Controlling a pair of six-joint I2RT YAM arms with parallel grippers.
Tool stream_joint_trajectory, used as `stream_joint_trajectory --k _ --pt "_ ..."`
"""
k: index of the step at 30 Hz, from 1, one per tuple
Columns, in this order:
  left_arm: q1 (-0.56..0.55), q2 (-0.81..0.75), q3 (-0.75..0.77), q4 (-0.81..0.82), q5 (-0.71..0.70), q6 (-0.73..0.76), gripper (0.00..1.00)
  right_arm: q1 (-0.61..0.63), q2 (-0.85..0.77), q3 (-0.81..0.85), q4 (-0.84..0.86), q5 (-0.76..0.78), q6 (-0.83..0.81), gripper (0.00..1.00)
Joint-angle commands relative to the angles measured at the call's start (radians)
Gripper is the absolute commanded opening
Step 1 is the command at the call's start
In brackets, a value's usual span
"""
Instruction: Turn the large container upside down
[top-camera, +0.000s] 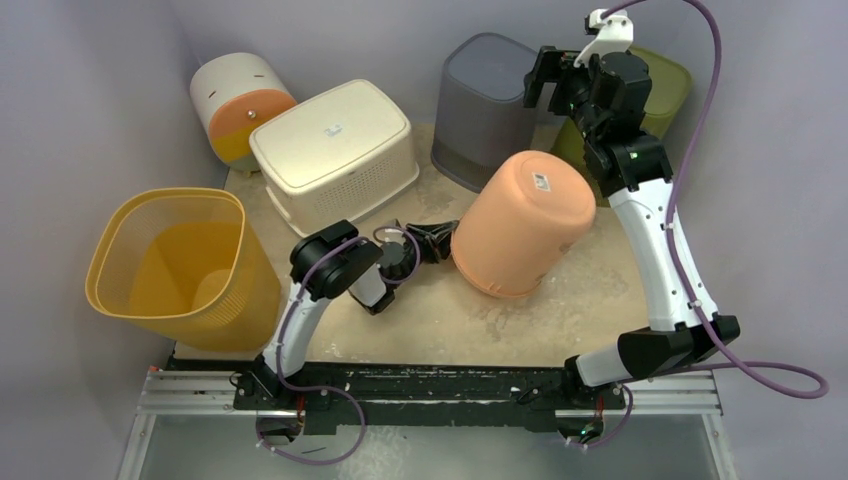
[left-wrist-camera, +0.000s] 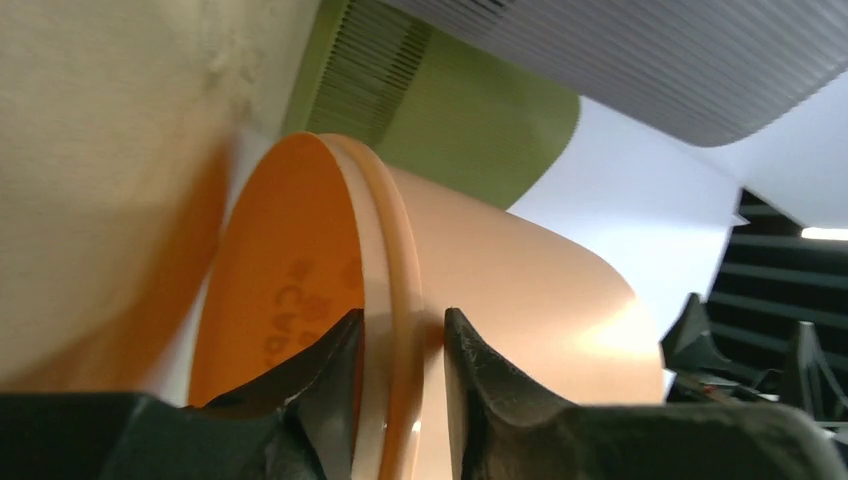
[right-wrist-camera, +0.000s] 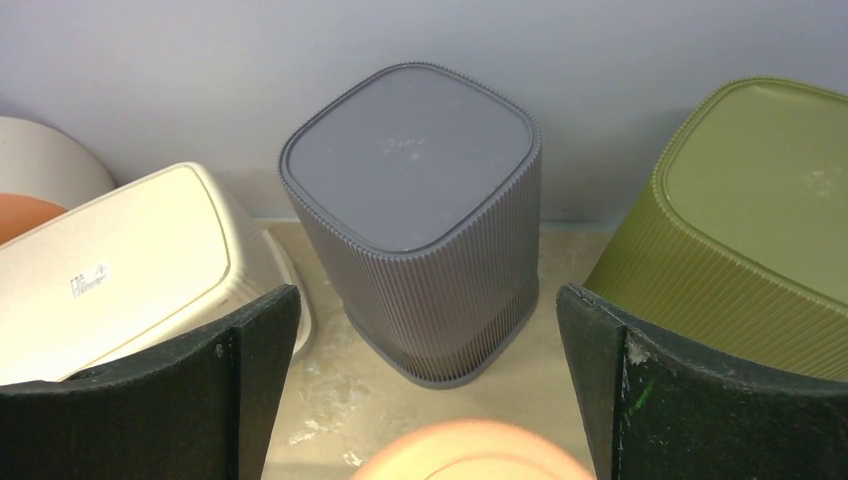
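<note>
The large peach container (top-camera: 520, 220) is tilted on the table, its base pointing up and to the right and its open mouth facing down and to the left. My left gripper (top-camera: 447, 240) is partly open at its rim at the left side. In the left wrist view one finger sits inside the rim (left-wrist-camera: 385, 290) and the other on the outer wall, with the gripper (left-wrist-camera: 403, 335) astride it. My right gripper (top-camera: 545, 80) is open and empty, raised above the back of the table. In the right wrist view the container's base (right-wrist-camera: 470, 455) shows just below the right gripper (right-wrist-camera: 425, 350).
A yellow mesh basket (top-camera: 180, 265) stands upright at the left edge. An upside-down cream bin (top-camera: 335, 145), a grey ribbed bin (top-camera: 485, 105) and a green ribbed bin (top-camera: 665, 90) stand at the back. A white and orange round container (top-camera: 240, 105) is at the back left.
</note>
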Motion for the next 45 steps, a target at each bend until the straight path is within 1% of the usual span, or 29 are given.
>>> stream_joint_trajectory --k 1,2,4,7,8,9,10,11,13,16,19,21,25,27,29,31,34,36,42,45 --pt "0.041 -0.081 -0.047 -0.083 0.221 0.141 0.38 -0.005 -0.033 -0.001 0.051 -0.017 0.01 1.0" --pt "0.049 -0.106 -0.052 -0.158 0.243 0.189 0.41 -0.005 -0.032 -0.002 0.051 -0.018 0.012 1.0" --pt "0.066 -0.158 -0.048 -0.299 0.275 0.278 0.44 -0.005 -0.033 -0.002 0.048 -0.018 0.015 1.0" --pt "0.086 -0.222 -0.019 -0.503 0.32 0.394 0.45 -0.005 -0.035 -0.006 0.046 -0.02 0.018 1.0" --pt "0.089 -0.245 0.003 -0.602 0.337 0.472 0.45 -0.006 -0.036 -0.007 0.045 -0.02 0.019 1.0" --pt "0.089 -0.27 0.033 -0.719 0.349 0.553 0.45 -0.005 -0.036 -0.009 0.043 -0.021 0.019 1.0" --pt "0.089 -0.305 0.093 -0.881 0.344 0.652 0.45 -0.005 -0.037 -0.012 0.043 -0.021 0.02 1.0" --pt "0.09 -0.33 0.142 -1.095 0.329 0.741 0.45 -0.005 -0.039 -0.015 0.043 -0.021 0.021 1.0" --pt "0.09 -0.371 0.227 -1.338 0.285 0.909 0.46 -0.005 -0.042 -0.022 0.044 -0.019 0.022 1.0" --pt "0.09 -0.401 0.366 -1.662 0.21 1.11 0.47 -0.005 -0.044 -0.032 0.046 -0.022 0.024 1.0" --pt "0.09 -0.438 0.469 -1.877 0.177 1.258 0.47 -0.005 -0.046 -0.039 0.047 -0.023 0.027 1.0" --pt "0.09 -0.465 0.507 -2.005 0.17 1.33 0.47 -0.005 -0.048 -0.045 0.049 -0.02 0.026 1.0" --pt "0.088 -0.558 0.539 -2.214 0.18 1.436 0.47 -0.005 -0.053 -0.053 0.05 -0.013 0.021 1.0" --pt "0.085 -0.629 0.517 -2.269 0.221 1.473 0.47 -0.005 -0.052 -0.053 0.052 -0.012 0.02 1.0" --pt "0.085 -0.675 0.486 -2.268 0.304 1.486 0.47 -0.005 -0.05 -0.055 0.056 -0.014 0.022 1.0" --pt "0.079 -0.719 0.436 -2.139 0.384 1.45 0.48 -0.006 -0.046 -0.057 0.063 -0.017 0.028 1.0" --pt "0.068 -0.733 0.361 -1.885 0.458 1.361 0.55 -0.008 -0.036 -0.06 0.073 -0.023 0.037 1.0" --pt "0.051 -0.689 0.362 -1.783 0.479 1.331 0.57 -0.012 -0.031 -0.053 0.072 -0.024 0.039 1.0" --pt "-0.047 -0.483 0.541 -1.72 0.518 1.346 0.58 -0.033 -0.018 -0.011 0.059 -0.025 0.031 1.0" --pt "-0.056 -0.41 0.58 -1.61 0.518 1.293 0.58 -0.054 -0.022 -0.01 0.061 -0.03 0.038 1.0"
